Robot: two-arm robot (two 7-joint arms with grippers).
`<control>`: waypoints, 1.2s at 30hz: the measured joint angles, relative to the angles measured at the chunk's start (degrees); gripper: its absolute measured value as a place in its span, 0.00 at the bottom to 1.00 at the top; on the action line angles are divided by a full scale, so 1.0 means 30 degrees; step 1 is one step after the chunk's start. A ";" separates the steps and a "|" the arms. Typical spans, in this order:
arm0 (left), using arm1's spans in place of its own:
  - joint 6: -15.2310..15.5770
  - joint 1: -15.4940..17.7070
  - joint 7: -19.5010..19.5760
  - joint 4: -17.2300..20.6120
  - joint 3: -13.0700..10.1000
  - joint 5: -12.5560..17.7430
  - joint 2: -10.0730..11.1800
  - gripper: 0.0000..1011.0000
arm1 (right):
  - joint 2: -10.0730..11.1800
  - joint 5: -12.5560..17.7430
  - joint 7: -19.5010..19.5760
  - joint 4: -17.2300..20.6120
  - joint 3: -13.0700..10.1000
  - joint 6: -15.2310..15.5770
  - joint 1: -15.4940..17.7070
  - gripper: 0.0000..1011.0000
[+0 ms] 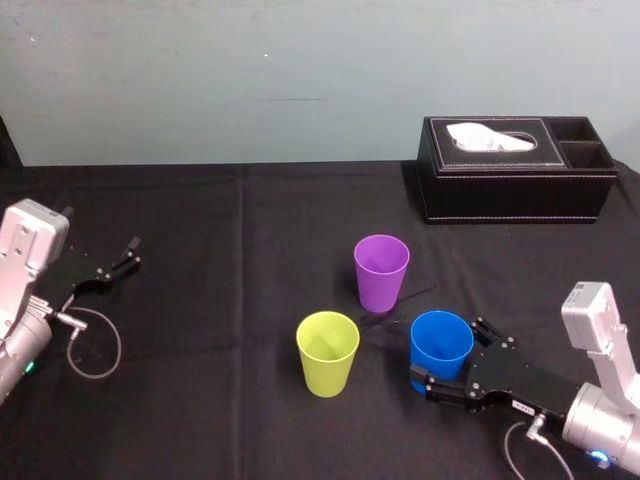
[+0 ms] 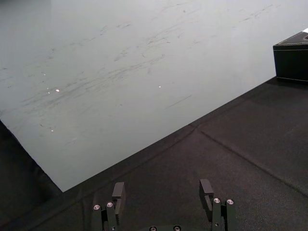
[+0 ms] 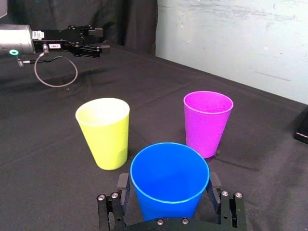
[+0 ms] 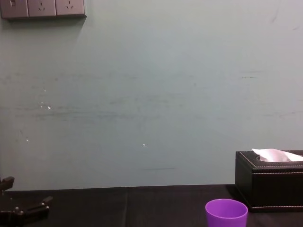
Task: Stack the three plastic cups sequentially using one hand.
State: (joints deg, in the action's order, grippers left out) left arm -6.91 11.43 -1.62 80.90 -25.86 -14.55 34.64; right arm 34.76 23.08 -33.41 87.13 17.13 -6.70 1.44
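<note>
At right front of black-clothed table (image 1: pixel 200 220): right gripper (image 1: pixel 448 358) spread wide, straddling upright blue tapered plastic cup (image 1: pixel 441 345). Behind it stands purple tapered plastic cup (image 1: pixel 381 272); yellow-green tapered plastic cup (image 1: pixel 327 352) stands left of blue, all apart. Left gripper (image 2: pixel 162 190) parked far left, jaws wide.

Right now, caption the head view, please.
Right tool straddles tapered blue plastic cup; purple plastic cup, yellow-green plastic cup nearby; left tool parked far left.

1. Three cups: one purple cup (image 1: pixel 381 270), one blue cup (image 1: pixel 440 343), one yellow-green cup (image 1: pixel 327 352).
2. One tissue box (image 1: pixel 515 185), holding one white tissue (image 1: pixel 485 137).
3. Two grippers: left gripper (image 1: pixel 128 252), right gripper (image 1: pixel 447 353).
4. One black cloth (image 1: pixel 200 400).
5. Three wall sockets (image 4: pixel 41 7).
</note>
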 joint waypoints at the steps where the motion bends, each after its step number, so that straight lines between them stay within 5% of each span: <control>1: -0.0001 0.0001 0.0000 0.0001 0.0000 0.0000 0.0000 1.00 | -0.0004 0.0002 -0.0006 -0.0005 0.0002 0.0010 -0.0008 0.99; 11: -0.0001 0.0001 0.0000 0.0000 0.0002 0.0000 0.0001 1.00 | 0.0016 -0.0003 0.0005 0.0020 -0.0024 -0.0021 0.0030 0.97; 20: 0.0000 0.0000 0.0000 0.0001 0.0001 -0.0001 0.0001 1.00 | 0.0028 -0.0017 0.0010 0.0049 -0.0040 -0.0057 0.0048 0.76; 36: -0.0001 0.0001 0.0000 0.0001 0.0000 0.0000 0.0000 1.00 | 0.0044 -0.0028 0.0015 0.0076 -0.0056 -0.0092 0.0068 0.72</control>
State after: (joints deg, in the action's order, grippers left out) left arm -6.91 11.43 -1.62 80.90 -25.86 -14.55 34.64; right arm 34.89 23.00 -33.36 87.36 16.96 -6.98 1.64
